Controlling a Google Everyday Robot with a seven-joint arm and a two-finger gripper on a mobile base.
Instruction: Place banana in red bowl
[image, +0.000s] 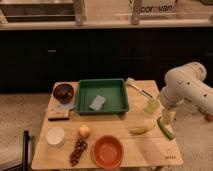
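Observation:
The banana (142, 130) lies flat on the wooden table (50, 159), right of centre near the front. The red bowl (107, 151) stands empty at the front edge, to the left of and below the banana. My white arm comes in from the right, and the gripper (167, 117) points down over the table's right side. It is just above the green vegetable and to the upper right of the banana, a short way from it.
A long green vegetable (166, 128) lies right of the banana. A green tray (101, 85) holding a grey-blue sponge (97, 102) sits at the back. Also on the table: maroon bowl (63, 91), white cup (55, 135), round fruit (84, 131), grapes (78, 151), pale green cup (152, 105).

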